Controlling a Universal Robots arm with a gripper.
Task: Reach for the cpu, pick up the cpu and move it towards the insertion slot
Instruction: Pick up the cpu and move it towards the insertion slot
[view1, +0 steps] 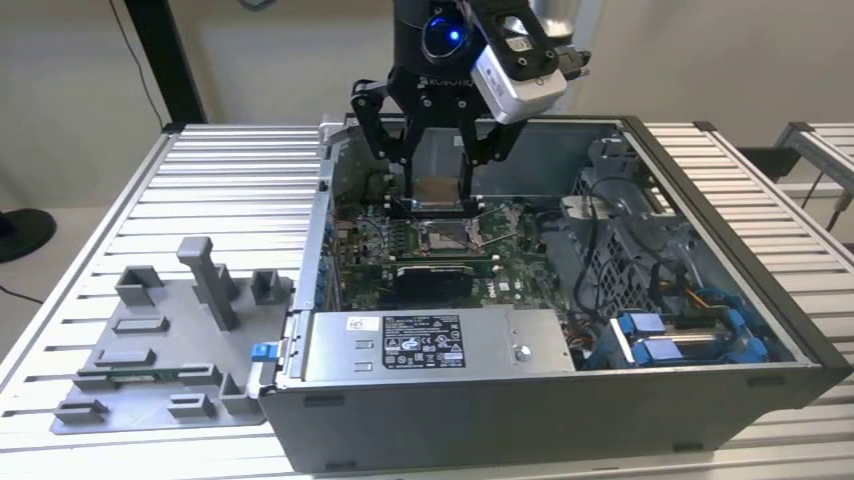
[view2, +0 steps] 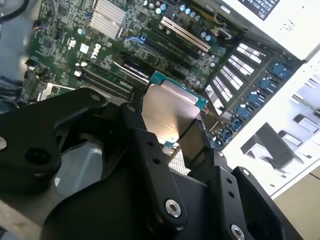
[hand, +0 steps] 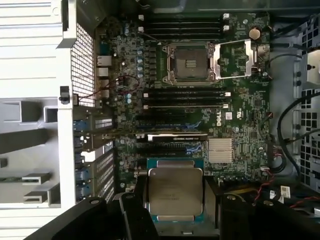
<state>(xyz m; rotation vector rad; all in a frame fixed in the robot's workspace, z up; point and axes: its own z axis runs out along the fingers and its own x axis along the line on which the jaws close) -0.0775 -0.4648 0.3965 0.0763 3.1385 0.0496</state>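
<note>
My gripper (view1: 438, 203) hangs inside the open computer case, shut on the cpu (view1: 438, 190). In both wrist views the cpu (hand: 174, 192) (view2: 167, 112) is a flat square chip with a silvery top and green rim, clamped by its sides between the black fingers (hand: 141, 200). The insertion slot (view1: 447, 237) is just below and in front of the held chip in the exterior view. In the first wrist view the insertion slot (hand: 189, 62) is uncovered on the green motherboard. Its metal load plate (hand: 234, 59) is swung open to one side.
A grey tray (view1: 174, 330) with plastic blocks lies on the slatted table at the exterior view's left. The power supply (view1: 427, 345) sits at the case's front. Cables and blue drive bays (view1: 681, 335) are at the right. Memory slots (hand: 185, 97) and a heatsink (hand: 220, 150) lie near the socket.
</note>
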